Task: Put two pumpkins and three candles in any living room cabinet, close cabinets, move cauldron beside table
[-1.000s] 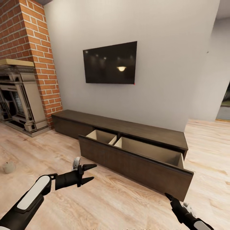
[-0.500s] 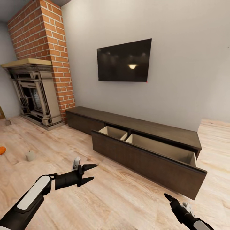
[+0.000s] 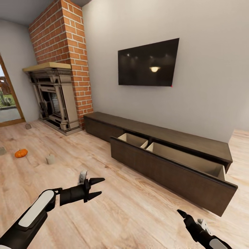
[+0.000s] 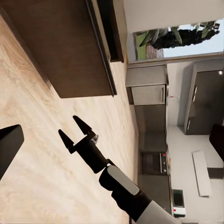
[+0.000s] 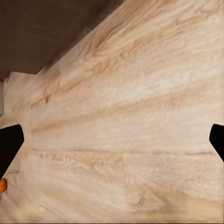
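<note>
Cabinet (image 3: 166,138): long, low, dark brown, against the wall under the television (image 3: 148,63); 1 wide drawer (image 3: 173,171) pulled far out, 2 compartments, both bare inside as far as visible.
Fireplace (image 3: 55,98) with brick chimney, left of the cabinet.
Pumpkin (image 3: 21,153): 1, orange, on the wood floor (image 3: 131,207) far left, well apart from the cabinet.
Candles: 1 (image 3: 50,159) upright near the pumpkin; 2 small grey items (image 3: 28,126) and (image 3: 2,150) farther left, probably candles, too small to confirm.
Left gripper (image 3: 98,187): fingers spread, holding nothing, low over the floor.
Right gripper (image 4: 73,130): fingers spread, holding nothing, seen from the left wrist.
Risks, judged: open drawer jutting into the floor, likely to be clipped by base or right arm while turning; small candle easily tipped or rolled by a careless grasp.
Obstacles: none between robot and the floor items.
</note>
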Tool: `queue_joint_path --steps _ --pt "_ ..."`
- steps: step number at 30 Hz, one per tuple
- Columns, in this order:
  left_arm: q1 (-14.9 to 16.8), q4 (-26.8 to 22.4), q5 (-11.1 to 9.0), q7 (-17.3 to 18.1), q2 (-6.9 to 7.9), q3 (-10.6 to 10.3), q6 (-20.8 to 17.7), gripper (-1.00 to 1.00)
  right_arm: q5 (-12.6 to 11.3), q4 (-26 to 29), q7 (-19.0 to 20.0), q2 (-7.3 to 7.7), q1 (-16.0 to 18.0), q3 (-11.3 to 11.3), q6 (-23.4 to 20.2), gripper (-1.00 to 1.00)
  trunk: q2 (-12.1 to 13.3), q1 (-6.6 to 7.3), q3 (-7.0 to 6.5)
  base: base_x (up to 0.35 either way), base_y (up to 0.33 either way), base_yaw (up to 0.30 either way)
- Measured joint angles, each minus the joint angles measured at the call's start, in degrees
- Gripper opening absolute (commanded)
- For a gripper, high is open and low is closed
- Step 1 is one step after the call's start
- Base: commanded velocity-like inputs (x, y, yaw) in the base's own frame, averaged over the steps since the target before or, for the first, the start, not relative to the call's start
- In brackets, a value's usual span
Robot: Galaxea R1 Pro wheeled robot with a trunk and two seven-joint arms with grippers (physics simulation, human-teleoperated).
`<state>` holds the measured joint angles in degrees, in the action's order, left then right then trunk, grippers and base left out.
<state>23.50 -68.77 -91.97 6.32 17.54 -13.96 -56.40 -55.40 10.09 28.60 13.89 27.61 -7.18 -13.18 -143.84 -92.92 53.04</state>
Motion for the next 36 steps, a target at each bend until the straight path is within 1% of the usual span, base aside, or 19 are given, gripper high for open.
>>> queue_joint_path --steps 13,16,18,23,25,36 --pt "0.0 0.0 0.0 -0.1 0.0 0.0 0.0 1.0 0.0 0.0 0.0 0.0 0.0 0.0 0.1 1.0 0.0 0.01 0.94 -0.147 -0.037 0.178" --pt "0.0 0.0 0.0 -0.1 0.0 0.0 0.0 1.0 0.0 0.0 -0.1 0.0 0.0 0.1 0.2 1.0 0.0 0.01 1.16 -0.027 -0.131 0.176" --pt "0.0 0.0 0.0 -0.1 0.0 0.0 0.0 1.0 0.1 -0.1 0.0 0.0 0.0 0.2 1.1 1.0 0.0 0.02 1.3 -0.007 -0.149 0.175" --pt "0.0 0.0 0.0 -0.1 0.0 0.0 0.0 1.0 0.1 -0.3 -0.1 0.0 0.0 1.6 2.3 1.0 0.0 0.02 1.67 -0.002 -0.123 0.175" --pt "0.0 0.0 0.0 -0.1 0.0 0.0 0.0 1.0 0.0 -0.3 -0.1 0.0 0.0 1.8 2.4 1.0 0.0 0.02 1.81 0.0 -0.107 0.175" --pt "0.0 0.0 0.0 -0.1 0.0 0.0 0.0 1.0 0.0 -0.4 -0.1 0.0 0.0 2.0 2.4 1.0 0.0 0.02 2.61 0.0 -0.103 0.175"
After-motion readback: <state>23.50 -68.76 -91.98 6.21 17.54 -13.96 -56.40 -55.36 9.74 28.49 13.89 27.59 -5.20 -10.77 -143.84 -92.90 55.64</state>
